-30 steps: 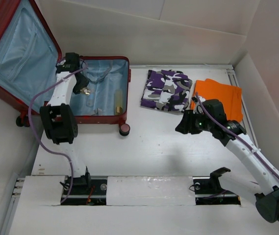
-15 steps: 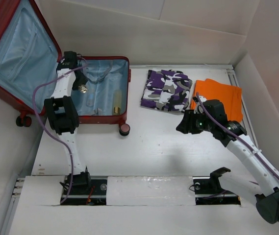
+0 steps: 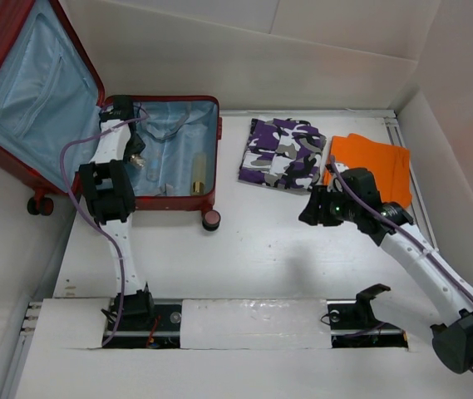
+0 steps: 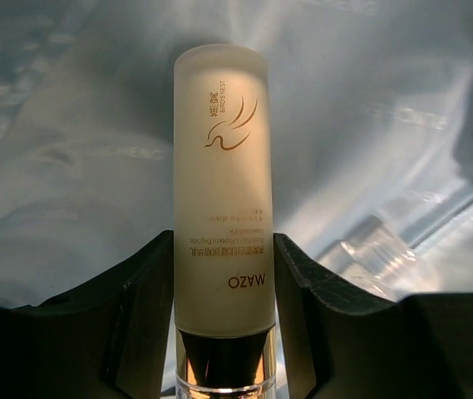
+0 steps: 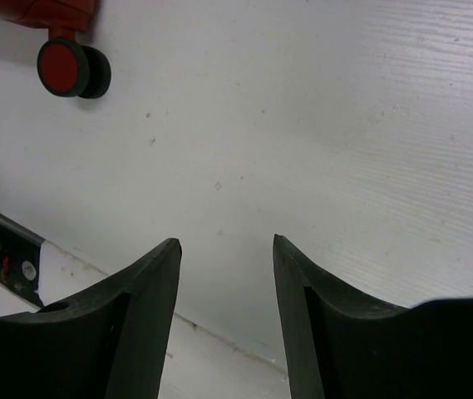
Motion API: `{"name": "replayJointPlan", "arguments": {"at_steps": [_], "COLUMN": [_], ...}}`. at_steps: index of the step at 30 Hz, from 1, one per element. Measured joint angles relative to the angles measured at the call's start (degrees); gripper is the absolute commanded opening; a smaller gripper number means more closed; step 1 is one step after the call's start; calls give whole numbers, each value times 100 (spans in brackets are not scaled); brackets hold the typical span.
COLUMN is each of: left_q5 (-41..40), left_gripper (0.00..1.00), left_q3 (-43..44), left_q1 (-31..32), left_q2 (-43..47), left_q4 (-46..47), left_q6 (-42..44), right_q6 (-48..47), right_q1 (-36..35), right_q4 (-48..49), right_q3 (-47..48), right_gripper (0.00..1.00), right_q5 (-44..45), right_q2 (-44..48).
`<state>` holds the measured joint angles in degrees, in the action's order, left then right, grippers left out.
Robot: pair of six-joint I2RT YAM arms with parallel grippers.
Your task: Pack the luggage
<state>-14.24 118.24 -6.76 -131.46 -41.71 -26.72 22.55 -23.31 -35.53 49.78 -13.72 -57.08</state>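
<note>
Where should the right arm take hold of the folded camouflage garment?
Pinch the camouflage garment at its near edge, coming down from above. It lies flat and folded on the table, so only an edge lets the fingers gather all layers. The open right gripper hangs nearest that edge.

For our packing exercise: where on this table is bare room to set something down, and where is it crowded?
Bare table lies between the wheel of the luggage and the right claw. Crowded: the far strip, holding camouflage cloth and orange cloth.
</note>
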Motion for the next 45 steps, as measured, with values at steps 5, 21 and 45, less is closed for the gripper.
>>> {"name": "replayJointPlan", "arguments": {"at_steps": [5,21,45], "left_q5": [-238,-44,1075], "left_gripper": [45,56,60], "left_q3": [-2,-417,-1714], "left_q1": [-4,-7,5060], "left_q2": [-9,560,2033], "left_q4": [-109,11,1084], "left_q6": [-39,-146,-2911], "right_q6": [35,37,111], "right_q1": [0,0,911], "right_q4": [20,66,-103], "right_q3": [0,-2,442], "right_gripper": [55,55,51], "right_q5": [26,219,776], "right_q2": [-122,-229,468]}}
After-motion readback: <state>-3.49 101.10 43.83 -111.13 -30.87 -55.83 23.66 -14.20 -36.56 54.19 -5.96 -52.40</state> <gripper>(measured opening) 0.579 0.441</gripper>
